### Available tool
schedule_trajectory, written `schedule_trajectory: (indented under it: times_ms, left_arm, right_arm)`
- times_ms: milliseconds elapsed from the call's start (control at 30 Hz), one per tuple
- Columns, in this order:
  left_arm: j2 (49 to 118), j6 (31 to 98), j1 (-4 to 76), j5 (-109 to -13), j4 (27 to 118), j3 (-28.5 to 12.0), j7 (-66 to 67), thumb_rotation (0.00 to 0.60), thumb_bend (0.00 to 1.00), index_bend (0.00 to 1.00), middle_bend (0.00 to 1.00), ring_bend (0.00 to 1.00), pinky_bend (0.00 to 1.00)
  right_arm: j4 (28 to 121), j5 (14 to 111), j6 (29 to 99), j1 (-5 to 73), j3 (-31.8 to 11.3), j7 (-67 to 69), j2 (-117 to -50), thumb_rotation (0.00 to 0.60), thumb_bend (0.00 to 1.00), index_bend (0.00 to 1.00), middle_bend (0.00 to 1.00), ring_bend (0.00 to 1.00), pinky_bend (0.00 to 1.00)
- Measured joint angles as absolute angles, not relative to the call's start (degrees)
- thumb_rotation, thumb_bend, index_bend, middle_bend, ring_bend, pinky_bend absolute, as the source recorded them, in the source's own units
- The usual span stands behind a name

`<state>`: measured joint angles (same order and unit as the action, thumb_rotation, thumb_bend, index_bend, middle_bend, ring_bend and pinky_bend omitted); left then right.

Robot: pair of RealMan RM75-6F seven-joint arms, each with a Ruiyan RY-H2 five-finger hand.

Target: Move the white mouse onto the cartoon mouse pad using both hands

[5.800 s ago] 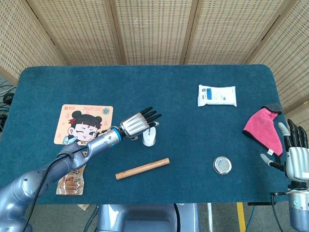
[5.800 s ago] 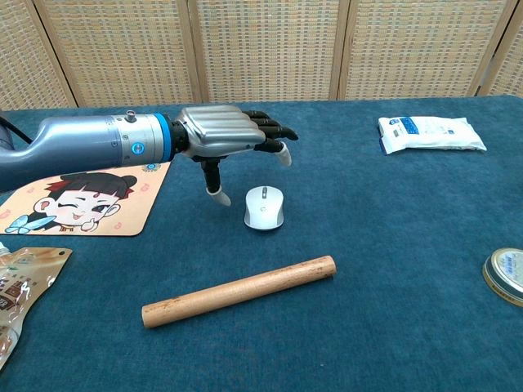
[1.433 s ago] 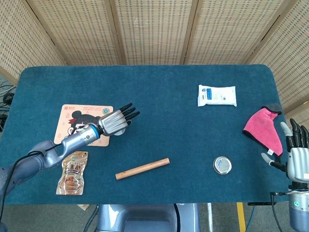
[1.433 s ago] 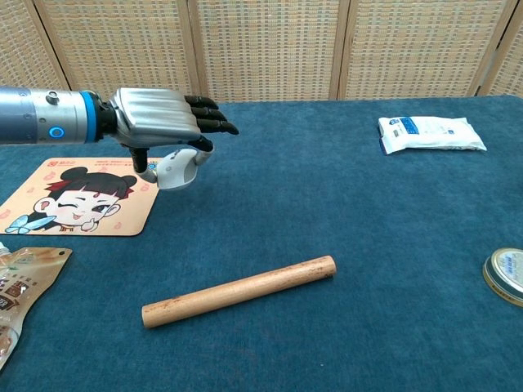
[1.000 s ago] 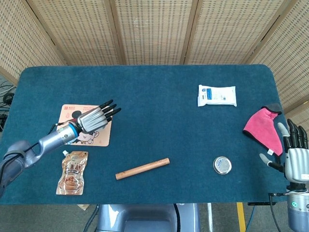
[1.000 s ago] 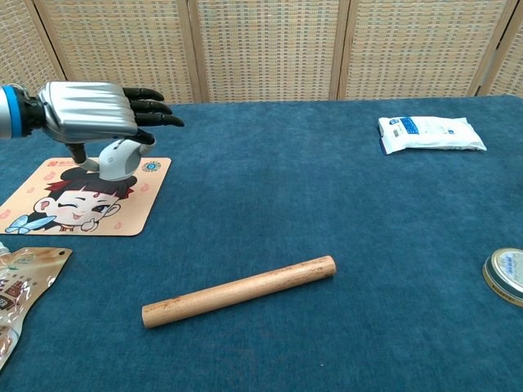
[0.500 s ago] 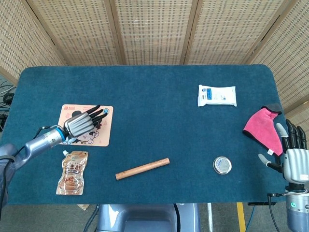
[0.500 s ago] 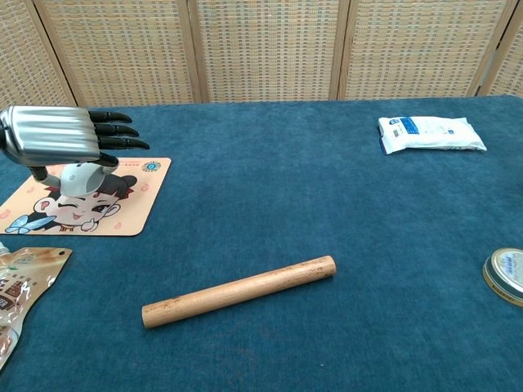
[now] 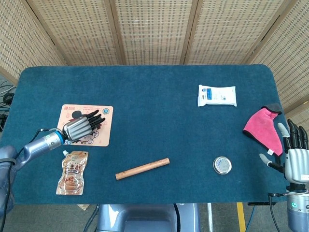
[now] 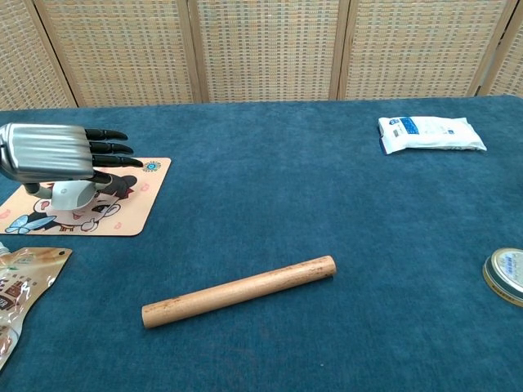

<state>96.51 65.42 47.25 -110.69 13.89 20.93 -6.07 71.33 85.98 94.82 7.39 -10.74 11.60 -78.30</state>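
My left hand (image 10: 51,153) sits over the cartoon mouse pad (image 10: 122,214), fingers arched over the white mouse (image 10: 69,196) and gripping it from above so it goes down flat; whether the mouse touches the pad yet, I cannot tell. My right hand (image 9: 295,159) is parked at the worktop (image 9: 164,101) edge, fingers spread, holding nothing, well apart from the pad. Wooden rod (image 10: 239,291) and snack pouch (image 9: 71,173) lie near, out of my way. Release looks next.

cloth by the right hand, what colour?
Pink cloth with a dark cuff; head view only.
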Motion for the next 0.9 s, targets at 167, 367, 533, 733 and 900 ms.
schedule_trajectory:
  times_ms: [167, 367, 533, 733, 900]
  left_arm:
    - [96.7, 64.6, 46.9, -110.8, 12.9, 21.3, -6.7, 0.6, 0.21, 0.77, 0.0, 0.0, 0.0]
    - [97.3, 64.1, 46.8, -110.7, 11.7, 21.3, -7.2, 0.6, 0.21, 0.77, 0.0, 0.0, 0.0]
    - [98.1, 64.3, 47.0, -111.0, 10.6, 21.6, -6.9, 0.6, 0.21, 0.77, 0.0, 0.0, 0.0]
    - [99.0, 63.9, 47.2, -111.4, 9.1, 22.1, -6.6, 0.6, 0.21, 0.77, 0.0, 0.0, 0.0]
    - [99.3, 62.9, 47.2, -111.3, 8.3, 22.1, -6.5, 0.6, 0.21, 0.77, 0.0, 0.0, 0.0]
  right_arm:
    - [71.3, 86.0, 94.8, 7.4, -10.7, 11.4, -78.4, 0.6, 0.0, 0.08, 0.0, 0.0, 0.0]
    - [71.4, 86.0, 95.0, 7.3, -10.8, 11.2, -78.4, 0.6, 0.0, 0.08, 0.0, 0.0, 0.0]
    - [71.3, 86.0, 95.0, 7.4, -10.7, 11.1, -78.5, 0.6, 0.0, 0.08, 0.0, 0.0, 0.0]
    - [71.2, 85.8, 94.9, 7.3, -10.9, 11.1, -78.5, 0.6, 0.0, 0.08, 0.0, 0.0, 0.0]
    - [71.1, 85.9, 95.0, 7.3, -10.9, 11.0, -78.5, 0.6, 0.0, 0.08, 0.0, 0.0, 0.0]
